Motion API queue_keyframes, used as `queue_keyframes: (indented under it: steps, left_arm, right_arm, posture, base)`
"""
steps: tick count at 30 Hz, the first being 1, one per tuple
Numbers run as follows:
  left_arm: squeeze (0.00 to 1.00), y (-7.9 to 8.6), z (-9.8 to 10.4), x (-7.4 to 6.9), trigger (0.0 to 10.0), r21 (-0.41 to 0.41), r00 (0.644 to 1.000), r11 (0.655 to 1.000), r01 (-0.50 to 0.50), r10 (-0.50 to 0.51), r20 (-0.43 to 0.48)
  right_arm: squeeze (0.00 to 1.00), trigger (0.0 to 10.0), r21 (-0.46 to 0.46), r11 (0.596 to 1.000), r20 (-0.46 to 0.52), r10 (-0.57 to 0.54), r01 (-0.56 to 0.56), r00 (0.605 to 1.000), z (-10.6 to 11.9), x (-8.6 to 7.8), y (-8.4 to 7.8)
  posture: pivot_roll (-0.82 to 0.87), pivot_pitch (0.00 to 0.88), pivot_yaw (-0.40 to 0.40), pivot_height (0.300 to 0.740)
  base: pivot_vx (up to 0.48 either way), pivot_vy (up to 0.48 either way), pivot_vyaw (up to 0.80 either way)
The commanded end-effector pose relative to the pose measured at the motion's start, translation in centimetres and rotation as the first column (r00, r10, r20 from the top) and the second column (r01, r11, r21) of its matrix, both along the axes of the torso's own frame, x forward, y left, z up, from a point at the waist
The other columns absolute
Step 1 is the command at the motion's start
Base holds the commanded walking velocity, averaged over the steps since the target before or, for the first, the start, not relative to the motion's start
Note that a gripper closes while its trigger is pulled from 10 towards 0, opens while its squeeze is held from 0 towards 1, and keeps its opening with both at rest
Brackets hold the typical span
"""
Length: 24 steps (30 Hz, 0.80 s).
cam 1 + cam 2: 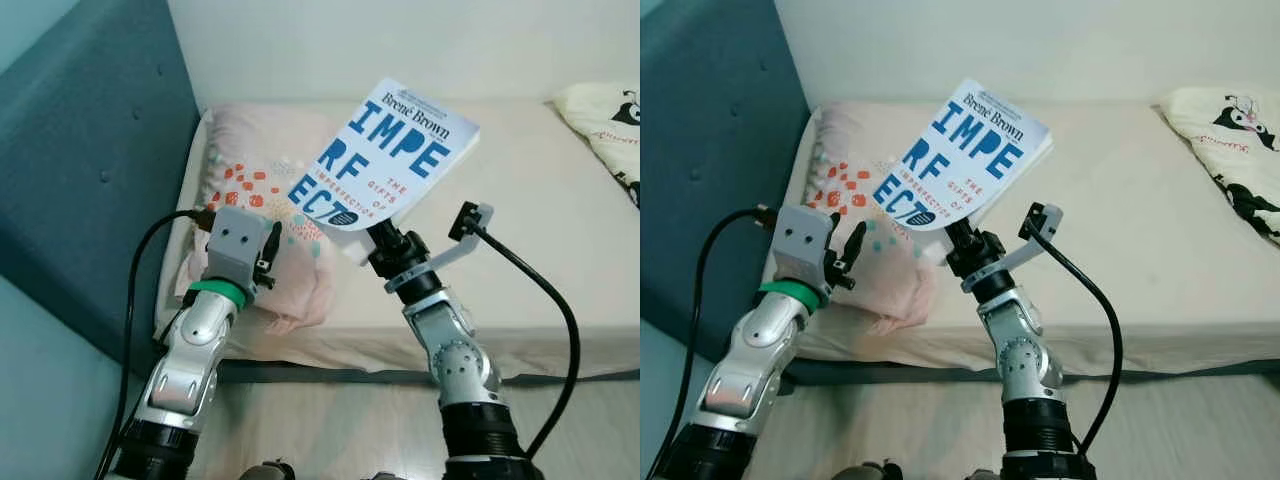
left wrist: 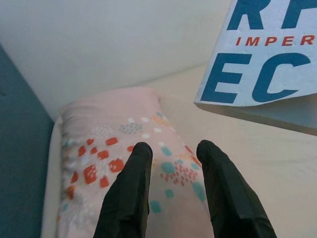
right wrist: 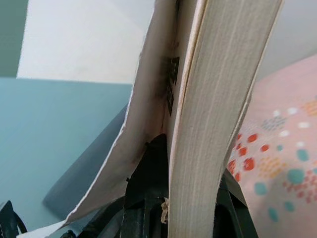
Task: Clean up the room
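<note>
- the right gripper (image 1: 385, 240) is clamped on the lower edge of a white paperback book (image 1: 385, 155) with big blue letters; in the right wrist view one black finger (image 3: 151, 183) sits inside the front cover and the page block (image 3: 218, 99) is pinched between the fingers.
- the book is held up in the air over the bed (image 1: 520, 200), cover facing the camera, tilted toward 1 o'clock.
- the left gripper (image 1: 268, 252) hangs at about 9 o'clock from the book, its two fingers (image 2: 126, 198) slightly apart with nothing between them, over a pink pillow (image 1: 255, 190) dotted red and teal.
- the pillow lies at the head of the bed beside a teal padded headboard (image 1: 90, 150).
- a cream cartoon-print pillow (image 1: 605, 120) lies at 2 o'clock, well apart from the book.
</note>
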State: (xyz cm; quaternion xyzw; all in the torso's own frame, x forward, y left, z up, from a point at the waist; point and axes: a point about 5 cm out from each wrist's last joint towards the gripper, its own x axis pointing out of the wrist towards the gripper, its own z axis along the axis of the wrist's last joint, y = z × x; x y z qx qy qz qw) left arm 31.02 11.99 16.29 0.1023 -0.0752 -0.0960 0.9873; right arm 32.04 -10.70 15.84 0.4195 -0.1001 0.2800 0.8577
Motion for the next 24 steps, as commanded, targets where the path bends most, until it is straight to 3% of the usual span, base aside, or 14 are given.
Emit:
queue_keyframes:
  steps: [1,16,24]
  left_arm:
    - [0.0,0.01,-0.38,0.15,10.0,0.001,1.0,1.0,0.002,-0.002,-0.012]
    - [0.0,0.24,0.0,0.33,10.0,-0.016,0.999,0.999,-0.028,0.028,0.015]
    - [0.0,0.34,0.16,0.52,10.0,-0.02,0.999,0.999,-0.034,0.034,0.028]
  right_arm:
    - [0.0,10.0,0.009,1.0,0.046,0.0,0.0,0.999,0.93,0.07,-0.14]
    - [0.0,10.0,-0.008,1.0,0.034,0.03,-0.03,0.999,0.95,0.64,0.28]
    - [0.0,10.0,-0.014,0.999,0.026,0.035,-0.034,0.999,0.73,0.65,0.3]
  posture:
    - [-0.01,0.016,0.075,0.725]
    - [0.02,0.006,0.042,0.725]
    - [0.02,0.004,0.041,0.725]
  base:
    - [0.3,0.0,0.0]
    - [0.311,0.0,0.0]
    - [0.48,0.0,0.0]
